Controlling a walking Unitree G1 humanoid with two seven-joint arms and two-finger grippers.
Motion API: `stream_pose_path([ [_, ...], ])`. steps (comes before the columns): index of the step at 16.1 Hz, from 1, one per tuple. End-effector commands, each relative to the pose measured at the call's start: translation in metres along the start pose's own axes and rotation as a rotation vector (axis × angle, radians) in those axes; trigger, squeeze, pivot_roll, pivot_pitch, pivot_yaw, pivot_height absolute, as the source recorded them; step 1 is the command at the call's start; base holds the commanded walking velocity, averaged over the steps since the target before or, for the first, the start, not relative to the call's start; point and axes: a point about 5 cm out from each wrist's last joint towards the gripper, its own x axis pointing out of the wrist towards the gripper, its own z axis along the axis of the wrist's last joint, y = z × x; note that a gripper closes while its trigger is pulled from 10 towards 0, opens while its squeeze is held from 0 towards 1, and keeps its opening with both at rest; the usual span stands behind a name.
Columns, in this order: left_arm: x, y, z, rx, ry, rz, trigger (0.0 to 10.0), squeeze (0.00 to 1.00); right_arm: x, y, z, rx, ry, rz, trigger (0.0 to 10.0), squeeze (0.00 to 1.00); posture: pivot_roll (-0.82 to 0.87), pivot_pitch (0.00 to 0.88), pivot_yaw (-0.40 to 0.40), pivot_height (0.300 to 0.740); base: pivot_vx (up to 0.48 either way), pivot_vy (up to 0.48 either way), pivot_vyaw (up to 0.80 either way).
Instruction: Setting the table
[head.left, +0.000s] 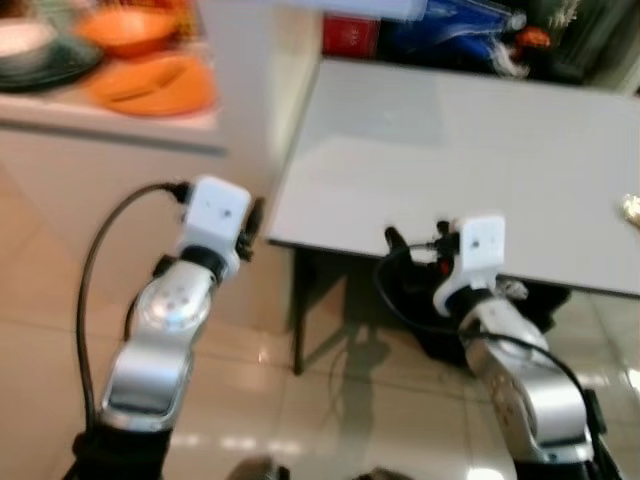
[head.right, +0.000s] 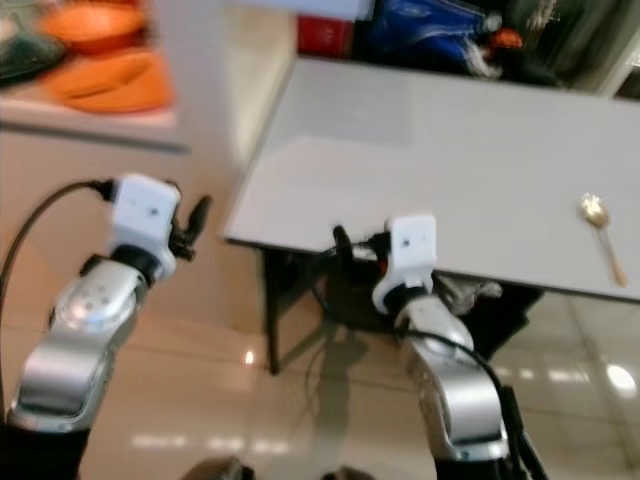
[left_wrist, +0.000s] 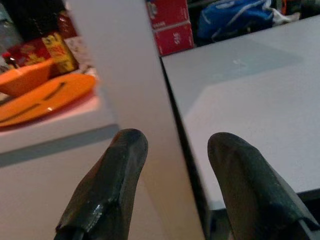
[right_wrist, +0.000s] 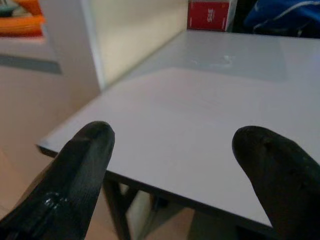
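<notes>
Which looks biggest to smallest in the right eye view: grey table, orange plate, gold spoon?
1. Grey rectangular table
2. Flat orange plate
3. Small gold metal spoon

The plate is blurred, but the order is plain.

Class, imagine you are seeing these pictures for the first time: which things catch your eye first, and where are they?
The bright orange bowl and plate stand out, side by side on the counter at the robot's front left. Next is the wide grey table straight ahead, bare except for a gold spoon near its right edge. Both silver arms reach toward it, each end effector open.
</notes>
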Motion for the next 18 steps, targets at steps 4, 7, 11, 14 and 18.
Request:
stream_pose_path([
  [4, -0.001, 0.0, 0.007, -0.02, -0.017, -0.004, 10.0, 0.0, 0.003, -0.004, 0.008, 0.008, -0.038, -0.017, 10.0, 0.0, 0.08, 0.039, -0.058, 0.74, 0.0, 0.48, 0.0],
  [7, 0.003, 0.006, 0.004, -0.029, -0.009, 0.018, 10.0, 0.0, 0.003, 0.003, 0.012, 0.004, -0.051, 0.009, 10.0, 0.0, 0.07, 0.034, -0.053, 0.74, 0.0, 0.48, 0.0],
  [11, -0.002, 0.001, 0.009, -0.076, -0.02, 0.0, 10.0, 0.0, 0.004, 0.003, 0.012, 0.021, -0.051, 0.007, 10.0, 0.0, 0.08, 0.029, -0.045, 0.74, 0.0, 0.36, 0.0],
  [14, -0.006, 0.006, 0.006, -0.115, -0.013, 0.011, 10.0, 0.0, 0.004, 0.008, 0.015, 0.033, -0.056, 0.019, 10.0, 0.0, 0.07, 0.031, -0.054, 0.74, 0.0, 0.0, 0.0],
  [18, -0.007, 0.001, 0.012, -0.121, -0.037, -0.025, 10.0, 0.0, 0.009, 0.009, 0.02, -0.006, -0.075, 0.057, 10.0, 0.0, 0.09, 0.047, -0.061, 0.74, 0.094, 0.0, 0.1],
])
